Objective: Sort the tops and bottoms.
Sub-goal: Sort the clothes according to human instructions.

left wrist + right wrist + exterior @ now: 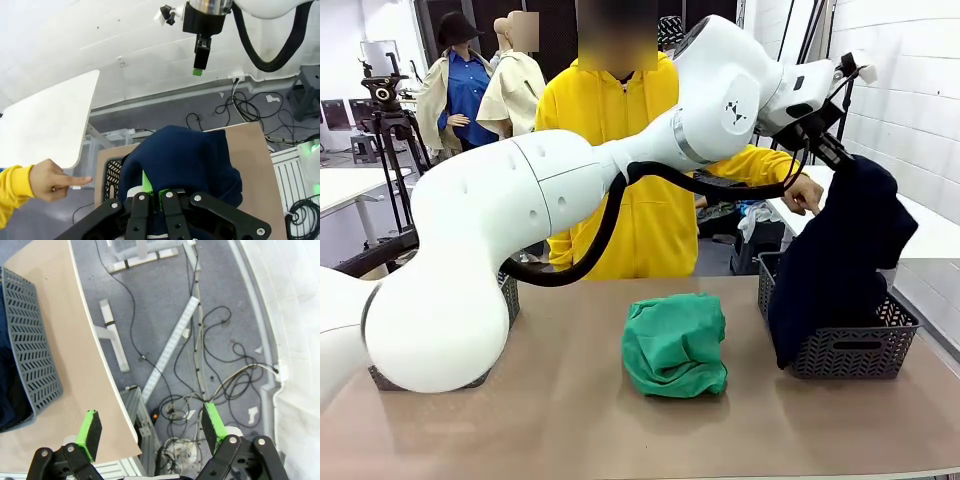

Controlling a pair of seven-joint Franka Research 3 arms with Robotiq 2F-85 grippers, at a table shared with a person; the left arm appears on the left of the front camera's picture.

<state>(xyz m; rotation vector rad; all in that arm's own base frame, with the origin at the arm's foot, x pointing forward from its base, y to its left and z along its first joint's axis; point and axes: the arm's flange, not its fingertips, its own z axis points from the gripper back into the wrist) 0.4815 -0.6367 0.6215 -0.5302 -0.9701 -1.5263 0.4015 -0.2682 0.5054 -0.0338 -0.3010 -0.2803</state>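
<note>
A dark navy garment [835, 260] hangs from my left gripper [835, 152], which is shut on its top; the lower part drapes into the grey basket [850, 350] at the table's right. In the left wrist view the gripper [150, 192] pinches the navy cloth [185, 160] over that basket [112, 175]. A bright green garment [675, 343] lies bundled at the table's middle. My right gripper [152, 425] is open with nothing in it, over the table's edge and the floor beside the basket [30, 355]; the left wrist view shows it [200, 55] hanging farther off.
A person in a yellow hoodie stands at the far side, one hand [807, 192] pointing near the right basket. A second grey basket [508, 300] sits at the left, mostly behind my left arm. Cables cover the floor [200, 365] past the table's edge.
</note>
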